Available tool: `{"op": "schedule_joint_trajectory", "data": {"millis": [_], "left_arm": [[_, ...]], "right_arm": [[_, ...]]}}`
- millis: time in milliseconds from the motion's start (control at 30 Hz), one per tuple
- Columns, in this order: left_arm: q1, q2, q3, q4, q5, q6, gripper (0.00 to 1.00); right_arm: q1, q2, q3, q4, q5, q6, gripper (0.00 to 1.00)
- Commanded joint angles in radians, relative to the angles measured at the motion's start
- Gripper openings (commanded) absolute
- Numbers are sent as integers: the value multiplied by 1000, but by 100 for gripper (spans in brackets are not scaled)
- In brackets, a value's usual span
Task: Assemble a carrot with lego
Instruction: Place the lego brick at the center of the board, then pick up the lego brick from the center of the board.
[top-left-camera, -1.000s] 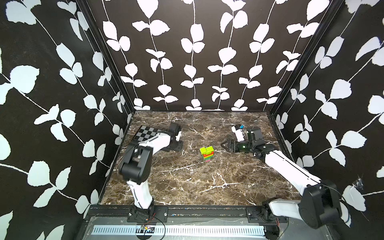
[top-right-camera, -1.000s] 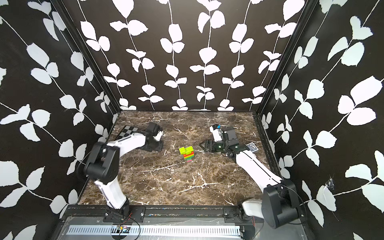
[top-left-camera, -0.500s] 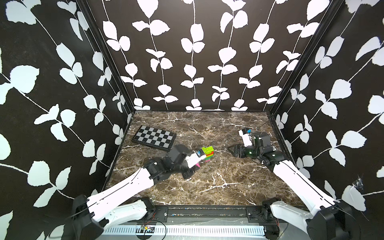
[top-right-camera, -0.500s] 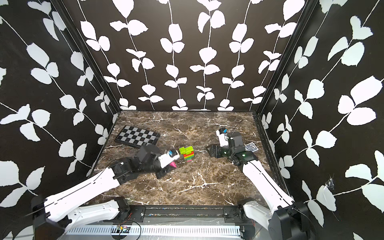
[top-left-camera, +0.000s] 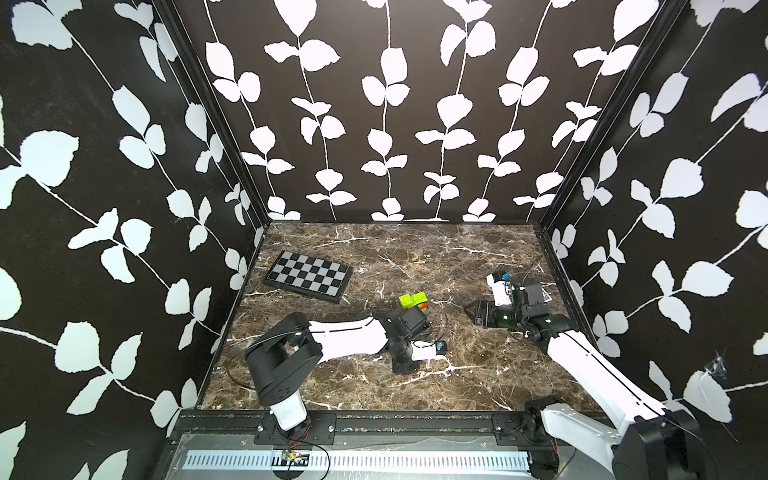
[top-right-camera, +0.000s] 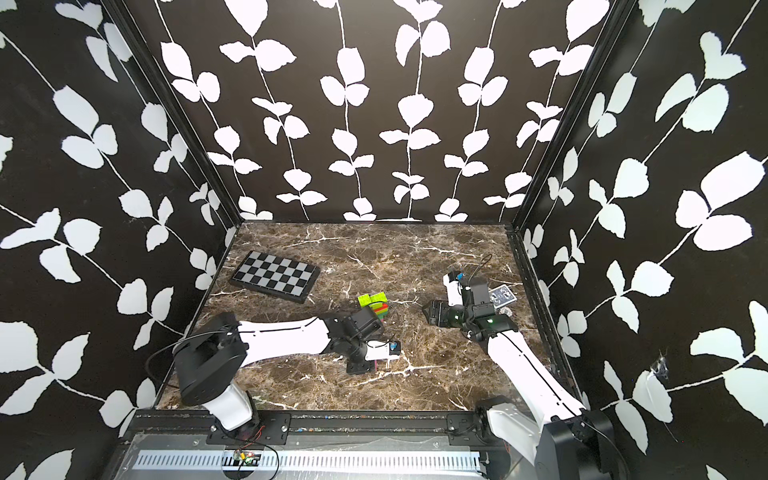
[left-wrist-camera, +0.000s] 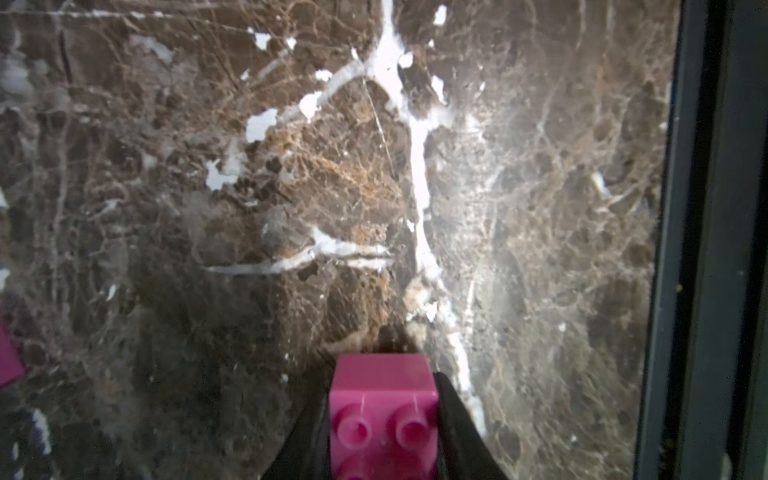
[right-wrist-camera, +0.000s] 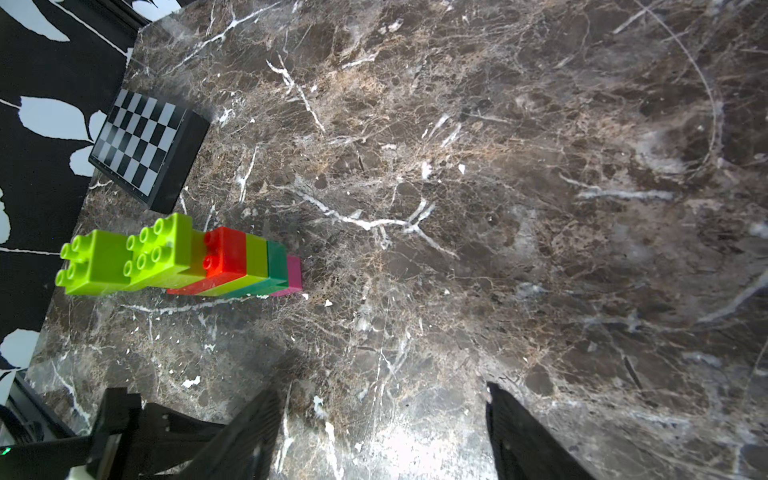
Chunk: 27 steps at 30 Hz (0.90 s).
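A brown marble table (top-left-camera: 415, 253) is enclosed by black walls (top-left-camera: 374, 104) with white leaves. A checkered board (top-left-camera: 308, 276) is laid at the far left, and a blue-backed card (top-right-camera: 503, 297) lies beside the right arm (top-right-camera: 528, 365). The carrot (top-left-camera: 413, 302), a stack of lime, red, green and pink bricks, is set at the table's middle, lime uppermost. Its near side is partly hidden by the left arm (top-left-camera: 345, 336), which is laid low across the table. The left gripper (left-wrist-camera: 384, 374) is pointed down and clamped on a pink brick (left-wrist-camera: 384, 411). The right gripper (right-wrist-camera: 382, 395) is held low and aimed toward the carrot, its jaws apart and empty.
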Motion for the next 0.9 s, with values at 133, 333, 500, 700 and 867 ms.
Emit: {"op": "schedule_joint_trajectory", "data": {"millis": [133,333,500,700,867], "left_arm": [[-5,13,40,-31,-22,44,50],[-5,-68,33,-52,-22,-1,63],[17,-264,-16,-13,38,-120,64],[193,-498,-87,69,192,-391,62],[271,-602,-98,100,161,-499,63]], "right_arm": [[4,-10,-52,36,3,25,77],[35,-41,-72,58,-3,17,76],[186,-58,-160,225,-27,84,75],[415,50,-258,533,-15,138,75],[522,208,-255,704,10,100,75]]}}
